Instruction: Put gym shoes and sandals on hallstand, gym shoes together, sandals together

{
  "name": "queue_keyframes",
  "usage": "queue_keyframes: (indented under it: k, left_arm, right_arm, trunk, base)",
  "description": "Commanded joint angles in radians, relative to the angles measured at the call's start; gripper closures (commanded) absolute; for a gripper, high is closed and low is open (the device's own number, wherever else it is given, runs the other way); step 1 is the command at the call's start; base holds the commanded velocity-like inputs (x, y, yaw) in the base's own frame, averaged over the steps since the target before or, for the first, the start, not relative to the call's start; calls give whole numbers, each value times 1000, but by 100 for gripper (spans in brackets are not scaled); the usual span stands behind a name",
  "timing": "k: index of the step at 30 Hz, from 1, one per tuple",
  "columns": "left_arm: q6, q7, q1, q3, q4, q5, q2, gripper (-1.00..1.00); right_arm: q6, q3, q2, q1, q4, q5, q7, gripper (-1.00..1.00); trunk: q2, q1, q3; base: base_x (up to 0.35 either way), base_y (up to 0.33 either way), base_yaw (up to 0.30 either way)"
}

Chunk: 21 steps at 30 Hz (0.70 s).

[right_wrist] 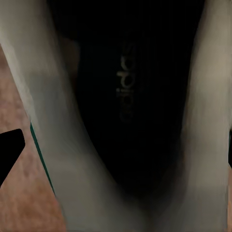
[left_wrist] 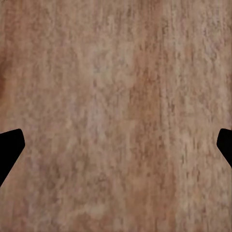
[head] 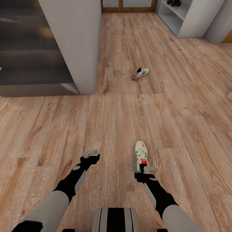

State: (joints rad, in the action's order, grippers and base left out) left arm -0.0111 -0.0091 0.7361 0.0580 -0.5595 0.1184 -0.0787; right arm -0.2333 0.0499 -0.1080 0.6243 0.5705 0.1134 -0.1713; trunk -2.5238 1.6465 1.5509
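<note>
Right end effector (head: 145,171): at the heel of the near gym shoe (head: 141,155), looking straight down into its dark opening; whether the fingers are clamped on the shoe or merely around it cannot be told
Right wrist view: black insole with grey lettering (right_wrist: 126,82), pale inner walls of the shoe either side, a thin green line along one wall, floor beyond it
Left end effector (head: 91,156): fingers apart, nothing between them, above bare floor (left_wrist: 116,106)
Near gym shoe: white with green stripes and a red-orange tongue, toe pointing away from the robot, directly ahead of the right arm
Far gym shoe (head: 140,73): lying on the corridor floor (head: 180,106) well apart from the near one, further down the corridor, red-orange heel toward the robot
Shoe rack (head: 188,19): white unit at the far right of the corridor; a dark object (head: 174,3) on its shelf, too small to identify
Grey wall (head: 72,38): stands at the left, dark shelves beside it
</note>
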Motion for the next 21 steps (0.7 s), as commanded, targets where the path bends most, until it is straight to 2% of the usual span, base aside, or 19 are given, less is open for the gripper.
queue_keyframes:
  k: [1, 21]
  left_arm:
    - [-1, -1, 0, 3, 0, 10, 0, -100]
    - [-1, -2, 0, 3, 0, 10, 0, -100]
  right_arm:
    - [-4, 5, 1, 0, 2, 10, -8, 100]
    - [-4, 4, 1, 0, 3, 11, -8, 100]
  trunk:
    - [0, 0, 1]
    - [0, 0, 1]
  base:
    - [4, 0, 0]
    - [0, 0, 0]
